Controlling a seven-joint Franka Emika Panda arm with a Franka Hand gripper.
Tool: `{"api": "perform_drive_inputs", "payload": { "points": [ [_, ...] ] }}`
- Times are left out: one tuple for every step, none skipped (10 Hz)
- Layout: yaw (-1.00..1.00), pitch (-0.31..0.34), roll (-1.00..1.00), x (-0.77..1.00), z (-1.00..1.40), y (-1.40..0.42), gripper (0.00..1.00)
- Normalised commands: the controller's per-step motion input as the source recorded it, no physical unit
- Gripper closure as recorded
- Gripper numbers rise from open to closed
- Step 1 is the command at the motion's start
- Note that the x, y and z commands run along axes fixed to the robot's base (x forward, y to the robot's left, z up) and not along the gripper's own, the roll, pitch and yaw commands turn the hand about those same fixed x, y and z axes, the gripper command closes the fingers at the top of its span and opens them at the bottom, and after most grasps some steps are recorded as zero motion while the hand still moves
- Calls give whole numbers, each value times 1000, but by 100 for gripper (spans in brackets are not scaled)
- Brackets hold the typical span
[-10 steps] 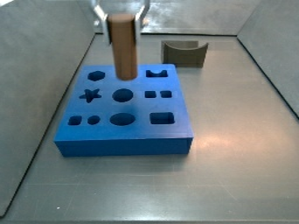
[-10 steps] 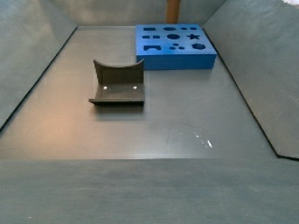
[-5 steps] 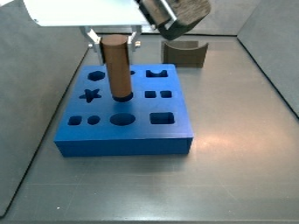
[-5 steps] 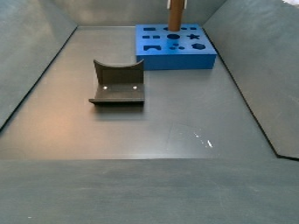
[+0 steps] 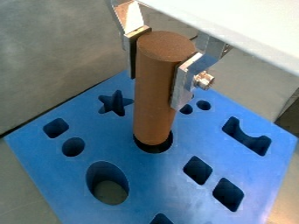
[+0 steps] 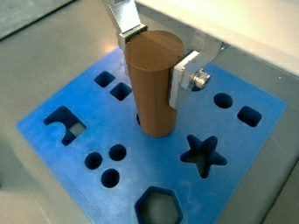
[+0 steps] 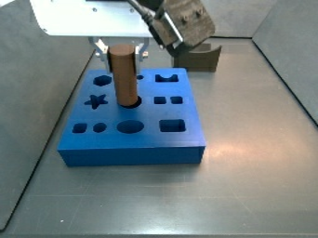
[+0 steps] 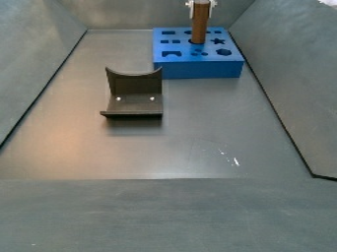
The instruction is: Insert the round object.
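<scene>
Where the wrist views look down the arm, the gripper (image 5: 160, 54) pinches the round object (image 5: 156, 87) near its top, a silver finger (image 5: 187, 77) pressed flat against its side. The brown peg stands upright with its lower end just above a round hole of the blue block (image 5: 70, 175), among the star, oval and square cut-outs. In a wrist view the same grip shows, the gripper (image 6: 158, 52) closed on the round object (image 6: 155, 83), whose foot is just over the hole of the blue block (image 6: 257, 157) beside the star-shaped hole.

In a side view the gripper (image 7: 122, 45) hangs over the blue block (image 7: 137, 153), the round object (image 7: 125, 72) upright and held above a hole near the block's middle. A dark grey block (image 7: 199, 59) stands behind on the floor.

In a side view the round object (image 8: 199, 24) rises above the blue block (image 8: 198, 64) far back; the dark grey block (image 8: 133, 94) lies well apart, nearer the camera.
</scene>
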Motion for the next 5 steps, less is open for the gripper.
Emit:
{"api": "perform_drive_inputs", "payload": {
  "points": [
    [-17,4,0,189,-386,0,100],
    [-43,11,0,297,-369,0,100],
    [-63,4,-11,291,-323,-17,100],
    [-86,0,-27,286,-314,-26,100],
    [-91,0,-30,243,-323,-9,100]
  ]
}}
